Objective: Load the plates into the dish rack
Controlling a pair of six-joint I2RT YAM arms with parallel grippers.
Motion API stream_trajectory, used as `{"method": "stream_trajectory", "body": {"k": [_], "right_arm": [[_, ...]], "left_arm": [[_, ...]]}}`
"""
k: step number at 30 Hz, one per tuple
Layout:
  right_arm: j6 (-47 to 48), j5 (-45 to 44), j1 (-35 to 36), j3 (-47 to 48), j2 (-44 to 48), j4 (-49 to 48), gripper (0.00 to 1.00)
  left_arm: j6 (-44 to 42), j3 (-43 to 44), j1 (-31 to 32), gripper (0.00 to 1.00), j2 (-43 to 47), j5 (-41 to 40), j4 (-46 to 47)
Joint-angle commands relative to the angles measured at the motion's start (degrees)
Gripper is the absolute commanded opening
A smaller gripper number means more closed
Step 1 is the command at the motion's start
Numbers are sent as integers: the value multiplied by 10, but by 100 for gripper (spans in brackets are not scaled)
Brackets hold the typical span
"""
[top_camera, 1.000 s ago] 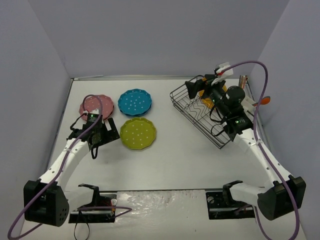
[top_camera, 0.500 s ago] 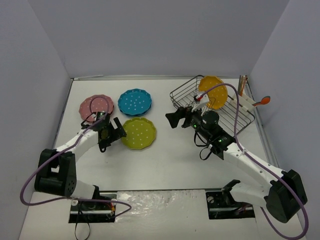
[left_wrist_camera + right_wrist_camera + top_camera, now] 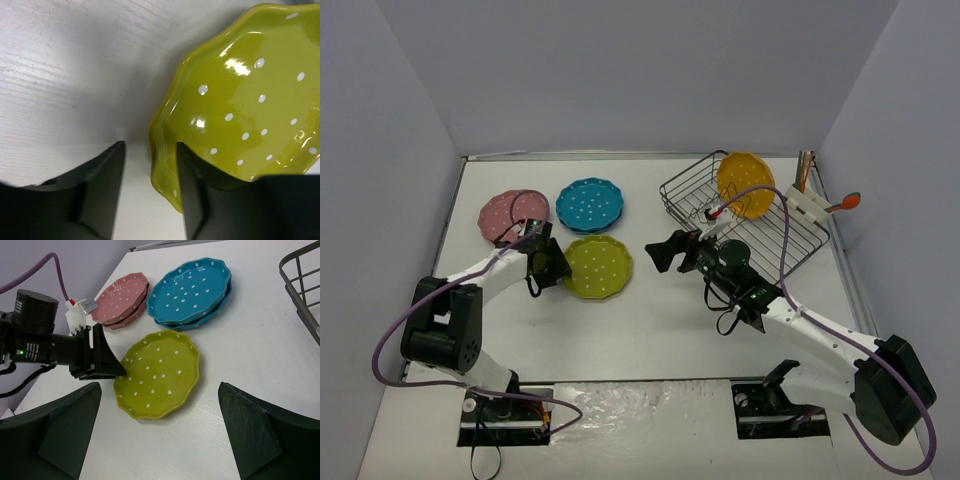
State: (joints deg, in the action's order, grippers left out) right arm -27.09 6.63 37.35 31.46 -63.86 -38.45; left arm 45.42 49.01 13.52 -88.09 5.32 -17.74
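Note:
A yellow-green plate [image 3: 598,266] lies flat on the table. My left gripper [image 3: 558,266] is at its left edge, jaws straddling the rim [image 3: 162,150]. The rim touches the right finger [image 3: 190,200], and a gap separates it from the left finger [image 3: 100,195]. The right gripper [image 3: 660,250] hovers open and empty over the table's middle, with the yellow-green plate [image 3: 160,372] to its left. Blue plates [image 3: 590,204] and pink plates [image 3: 510,213] sit in low stacks at the back left. An orange plate [image 3: 745,183] stands upright in the dish rack [image 3: 790,235] at the back right.
An orange spoon [image 3: 845,203] and a white piece [image 3: 805,205] lie at the rack's right side, near the right wall. Walls close in the table on three sides. The left arm's purple cable [image 3: 525,195] loops over the pink plates.
My left gripper moved right to the yellow-green plate's edge and its jaws narrowed around the rim. The right arm drew out of the rack, leaving the orange plate, and swung toward the middle.

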Motion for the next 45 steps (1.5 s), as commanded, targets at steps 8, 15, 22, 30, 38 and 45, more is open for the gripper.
{"method": "stream_trajectory", "body": {"k": [8,15,22,30,38,45], "right_arm": [[-62,-41,30,-21,-7,-109,100],[-95,-51,53,-50,-42,-160,100],[-129,-84,85,-52,-97,-177,100],[-247,-101,89,-87,-146,-223,100],[-273,-90,88,-86,-179,-224,100],[-297,-71,87,-87,-225,-247,100]], "left_arm": [[2,8,12,23,-11,-6,18],[6,4,22,12,-24,-12,27],[9,-4,30,0,0,12,28],[90,-45,39,0,87,60,76],[176,-80,45,0,144,107,130],[206,-88,45,0,166,126,145]]}}
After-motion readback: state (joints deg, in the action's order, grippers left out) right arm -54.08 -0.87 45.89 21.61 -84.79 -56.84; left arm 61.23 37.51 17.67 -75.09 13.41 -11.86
